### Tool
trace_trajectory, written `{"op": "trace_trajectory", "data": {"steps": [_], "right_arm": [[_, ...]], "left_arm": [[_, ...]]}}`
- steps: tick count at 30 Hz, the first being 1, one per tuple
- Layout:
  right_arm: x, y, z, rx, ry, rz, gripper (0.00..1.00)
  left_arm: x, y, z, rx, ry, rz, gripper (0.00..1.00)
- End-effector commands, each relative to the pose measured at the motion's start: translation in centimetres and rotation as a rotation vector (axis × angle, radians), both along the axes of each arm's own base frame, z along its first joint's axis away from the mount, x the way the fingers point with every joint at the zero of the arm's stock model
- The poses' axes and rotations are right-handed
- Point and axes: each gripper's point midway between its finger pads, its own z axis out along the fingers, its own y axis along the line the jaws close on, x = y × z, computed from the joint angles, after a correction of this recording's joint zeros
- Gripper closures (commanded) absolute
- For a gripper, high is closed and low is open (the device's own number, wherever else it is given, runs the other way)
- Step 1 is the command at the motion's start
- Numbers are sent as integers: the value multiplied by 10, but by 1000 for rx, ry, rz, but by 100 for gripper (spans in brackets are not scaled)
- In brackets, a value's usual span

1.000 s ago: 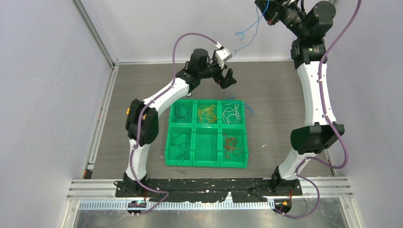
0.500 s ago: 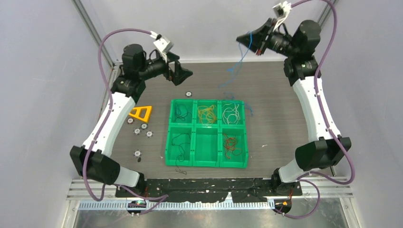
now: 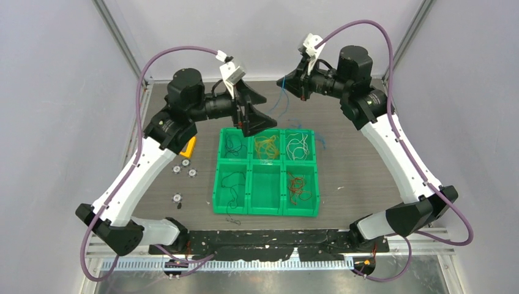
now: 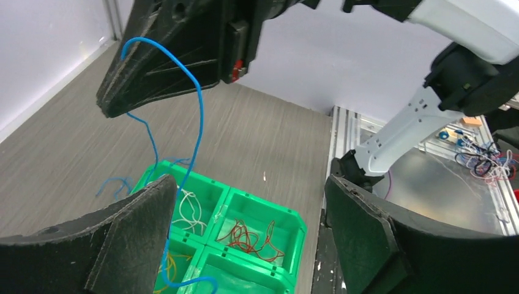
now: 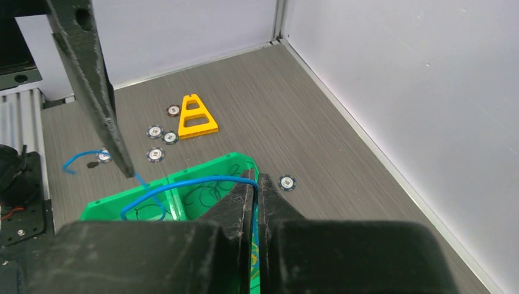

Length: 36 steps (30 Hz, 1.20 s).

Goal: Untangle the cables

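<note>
Above the far edge of the green tray [image 3: 266, 211], your two tools face each other with their tips near.

Right tool [image 3: 286, 81]: fingers pressed together, pinching the blue cable [image 4: 201, 122] at the very tip. From there the cable hangs in a loose curve toward the tray's far side.

Left tool [image 4: 248, 184]: fingers spread wide, holding nothing. In your left wrist view the hanging blue cable drops between those fingers, close by the one on the view's left. You cannot tell from here whether it touches.

Tray contents:
- Black cables [image 3: 232, 146] lie in the far-left and near-left compartments.
- A yellow cable [image 3: 266, 146] lies in the far-middle compartment.
- A white cable [image 3: 298, 146] lies in the far-right compartment.
- A red cable [image 3: 298, 185] lies in the near-right compartment.

One black strand trails over the tray's near rim onto the desk [image 3: 343, 165]. A loose blue strand [image 3: 322, 144] lies on the desk just beside the tray's far-right corner.

Left of the tray on the desk there is a yellow triangle [image 5: 197, 117], partly hidden under your left arm in the top view. Several small round discs [image 3: 192, 173] are scattered near it.
</note>
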Motion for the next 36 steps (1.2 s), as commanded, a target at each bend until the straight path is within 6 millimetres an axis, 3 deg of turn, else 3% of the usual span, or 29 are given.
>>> {"op": "trace_trajectory", "data": {"steps": [1, 9, 12, 16, 17, 22, 25, 29, 32, 33, 36], "right_arm": [[-2, -2, 6, -30, -58, -46, 95], [-31, 10, 17, 32, -19, 52, 95], [-43, 12, 28, 71, -12, 97, 95], [-61, 13, 46, 141, 2, 160, 95], [-68, 13, 54, 175, 21, 185, 95], [-69, 5, 67, 315, 182, 244, 95], [-70, 4, 66, 367, 234, 310, 95], [-67, 7, 46, 410, 339, 342, 94], [-59, 7, 20, 371, 345, 301, 95], [-59, 7, 13, 357, 347, 293, 95], [-62, 4, -18, 313, 365, 274, 95]], "left_arm": [[28, -4, 0, -17, 6, 113, 12], [55, -14, -52, 98, 21, 171, 18], [53, -15, -83, 179, 38, 131, 42], [38, -8, -135, 267, 113, 77, 94], [35, -4, -146, 271, 128, 78, 100], [41, 19, -181, 257, 137, 190, 100], [34, 18, -183, 247, 149, 171, 100], [18, 16, -181, 248, 146, 96, 97], [-2, 25, -185, 287, 165, 48, 47], [-8, 31, -187, 307, 178, 44, 38], [-20, 52, -192, 319, 229, 47, 24]]}}
